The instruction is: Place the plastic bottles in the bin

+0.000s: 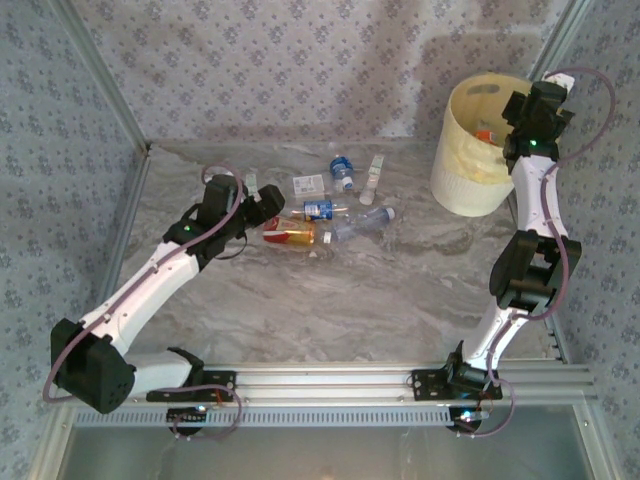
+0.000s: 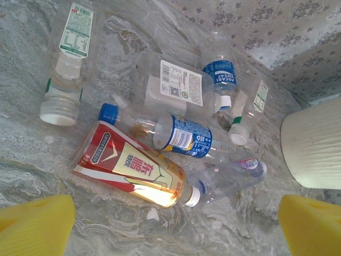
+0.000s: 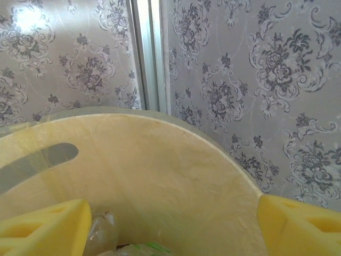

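The left claw (image 2: 171,226) hangs wide open over the bottles (image 1: 325,215) lying at the middle of the worktop (image 1: 400,290), so a pick looks next. It should come down astride the red bottle (image 2: 133,168), which lies flat, long axis roughly along the near edge, cap toward the right edge. At the far right corner the right claw (image 3: 171,224) hovers over the bin (image 1: 470,170), jaws apart and empty.

Table (image 1: 380,300): we see a grey marbled top spreading from centre to six o'clock.
Walls (image 1: 300,70): we see pale wallpaper with grey floral medallions at nine, twelve and three o'clock.
Rail (image 1: 340,378): we see silver aluminium bars crossing at six o'clock.
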